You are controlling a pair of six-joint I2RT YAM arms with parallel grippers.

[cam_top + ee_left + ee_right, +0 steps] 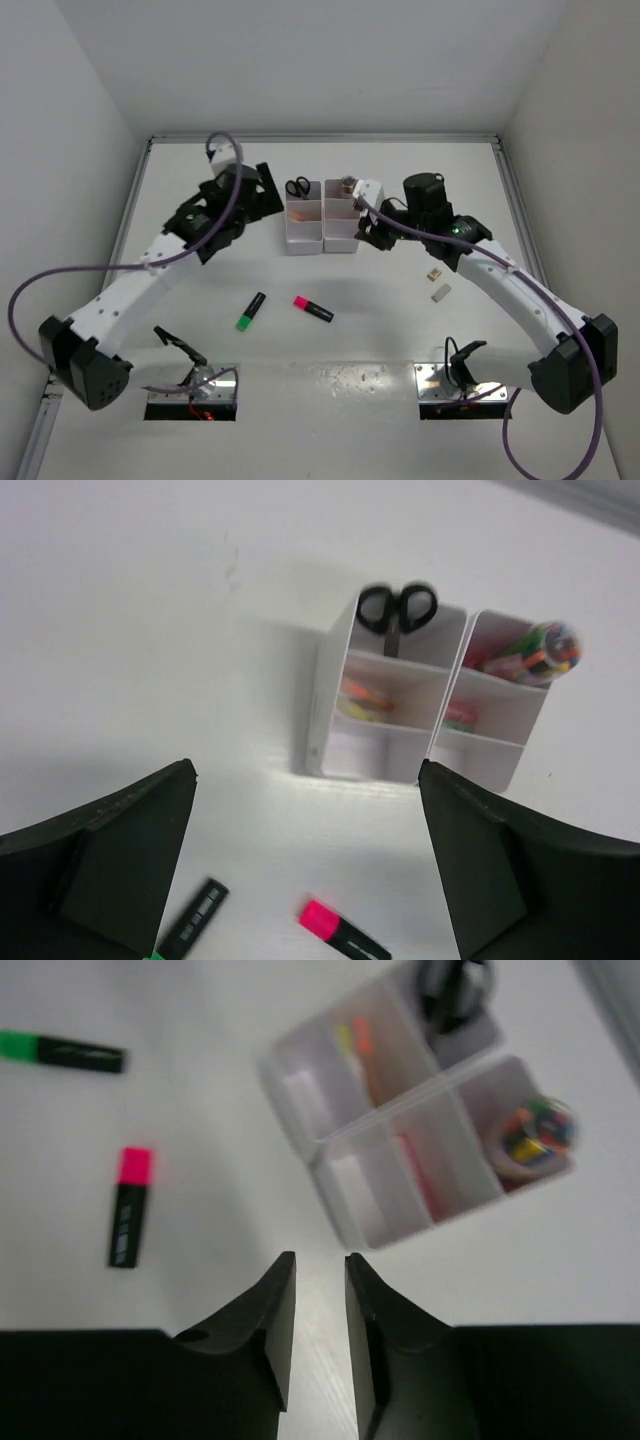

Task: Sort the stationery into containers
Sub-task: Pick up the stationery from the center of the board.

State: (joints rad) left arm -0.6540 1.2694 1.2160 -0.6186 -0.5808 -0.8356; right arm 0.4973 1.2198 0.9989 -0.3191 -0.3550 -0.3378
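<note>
White plastic sits in the middle of the table (380, 335): two organiser boxes stand side by side and touching, the left box (303, 232) and the right box (341, 236). Black-handled scissors (398, 610) stand handles-up in the far compartment of the left box, and orange and yellow sticks (362, 700) lie in its middle one. Over in the right box, a round tube (545, 648) full of many-coloured bits fills the far compartment, with something pink in the middle one, too blurred to name. Down on the open table, nearer the arm bases, the green highlighter (251, 311) and the pink highlighter (313, 309) lie close together but apart, both loose. Off to the right, two small beige blocks (441, 293) sit near each other beside the right arm. Left gripper (307, 772) hangs to the left of the boxes, fingers spread wide, nothing in them. Right gripper (318, 1260) hovers by the right box's near end, fingers pinched to a thin slit, holding nothing.
</note>
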